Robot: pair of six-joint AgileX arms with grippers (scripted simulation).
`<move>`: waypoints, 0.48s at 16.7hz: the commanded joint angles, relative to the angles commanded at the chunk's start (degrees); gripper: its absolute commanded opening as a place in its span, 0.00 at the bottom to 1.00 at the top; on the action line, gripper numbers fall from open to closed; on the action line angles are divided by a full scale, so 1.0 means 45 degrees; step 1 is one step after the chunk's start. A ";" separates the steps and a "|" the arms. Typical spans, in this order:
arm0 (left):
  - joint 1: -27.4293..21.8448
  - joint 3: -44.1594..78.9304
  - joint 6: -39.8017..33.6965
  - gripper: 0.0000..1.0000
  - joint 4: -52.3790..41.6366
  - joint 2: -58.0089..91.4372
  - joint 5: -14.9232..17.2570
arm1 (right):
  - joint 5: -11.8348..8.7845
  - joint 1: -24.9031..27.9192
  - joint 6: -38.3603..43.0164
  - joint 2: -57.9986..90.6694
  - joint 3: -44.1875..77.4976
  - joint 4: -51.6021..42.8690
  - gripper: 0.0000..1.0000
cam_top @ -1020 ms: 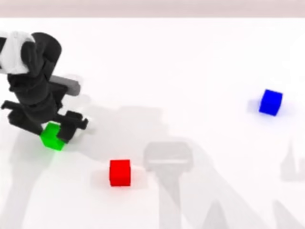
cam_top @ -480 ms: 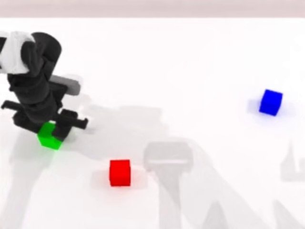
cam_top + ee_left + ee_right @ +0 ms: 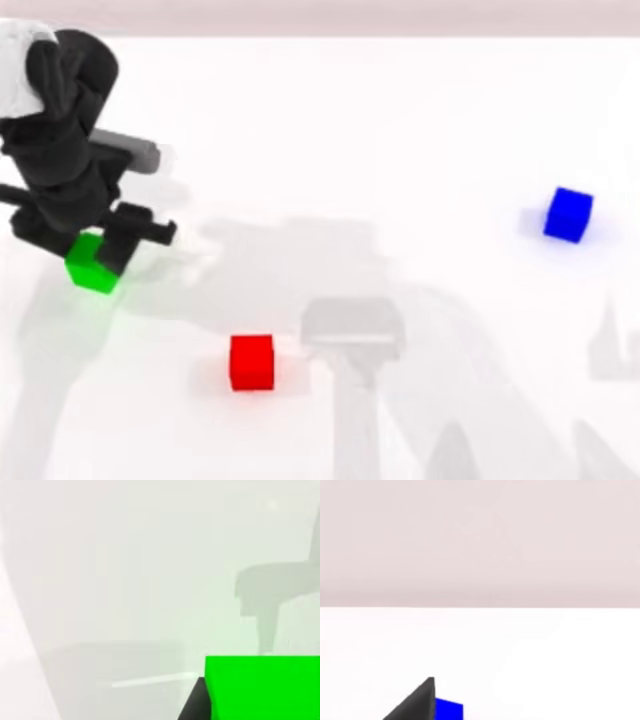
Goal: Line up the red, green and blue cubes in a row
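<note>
Over the last second the left gripper [image 3: 95, 250] has carried the green cube [image 3: 92, 266] up and to the left in the top view, only a short way, to a spot still clear of the left edge of the frame. The cube now sits partly tucked under the dark fingers, and in the left wrist view it fills the lower right corner with a black finger edge against its side, so the claw appears closed on it, holding it clear of the white table [image 3: 400, 150]; I judge it lifted because its position has shifted while the grip looks unchanged.

The red cube [image 3: 251, 361] has not moved and rests low in the frame, left of centre. The blue cube [image 3: 568, 214] also stays put at the right side, about mid-height. The right gripper is outside the top view; the right wrist view shows only a dark finger tip [image 3: 417, 702] beside the blue cube, and I cannot tell how wide that claw stands.

For the task, the green cube is in transit but heading away from the red one, so the row is not yet begun.
</note>
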 joint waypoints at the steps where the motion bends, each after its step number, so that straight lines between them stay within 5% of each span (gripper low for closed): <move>1: 0.0035 0.0274 -0.0008 0.00 -0.0494 -0.0192 0.0000 | 0.0000 0.0000 0.0000 0.0000 0.0000 0.0000 1.00; 8: 0.0024 0.0769 -0.0038 0.00 -0.1241 -0.0553 -0.0007 | 0.0000 0.0000 0.0000 0.0000 0.0000 0.0000 1.00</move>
